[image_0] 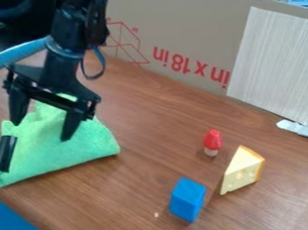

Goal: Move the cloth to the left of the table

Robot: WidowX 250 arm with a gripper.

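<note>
Green crumpled fabric cloth (84, 149) lies below the black two-finger gripper (40, 131), its fingers spread apart. Dragging the cloth could carry along the black rod-like object (4, 153) at its edge.

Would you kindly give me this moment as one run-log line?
pincer: open, at cloth | cloth: green, on table, view's left | cloth's right: blue block, cheese wedge, red-topped toy
</note>
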